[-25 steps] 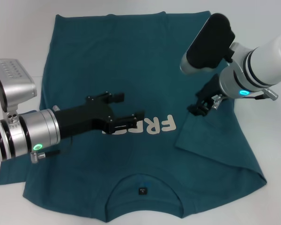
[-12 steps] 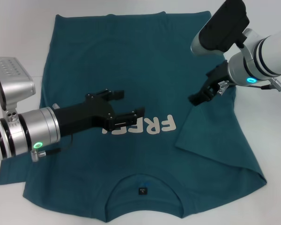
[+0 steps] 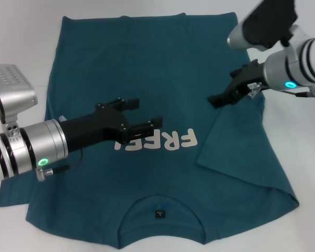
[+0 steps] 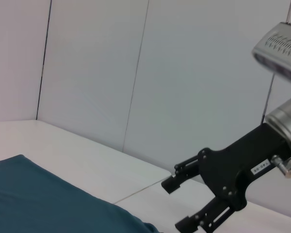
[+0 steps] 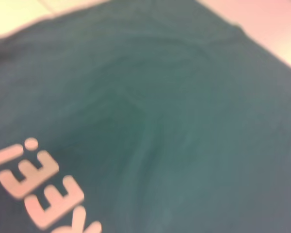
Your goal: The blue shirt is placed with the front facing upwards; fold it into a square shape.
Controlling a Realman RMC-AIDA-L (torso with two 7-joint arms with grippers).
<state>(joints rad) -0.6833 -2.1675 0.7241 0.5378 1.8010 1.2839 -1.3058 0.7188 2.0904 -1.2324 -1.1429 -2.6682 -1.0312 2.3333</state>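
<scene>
Blue shirt [image 3: 147,79] lies face up across the white table [image 3: 21,52], collar at the near edge, right sleeve folded inward. Soft, limp cloth; best pinched at hems or sleeve edges. Left gripper [image 3: 134,121] hovers open and empty, hiding part of the print. Right gripper [image 3: 223,97] hangs empty; its jaws are wide open.

The blue shirt [image 3: 147,79] lies print-up, right sleeve folded inward.

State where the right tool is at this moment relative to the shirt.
In the head view, the right tool hangs on the right side above the blue shirt, beside the folded-in sleeve, clear of the "FREE!" print.
</scene>
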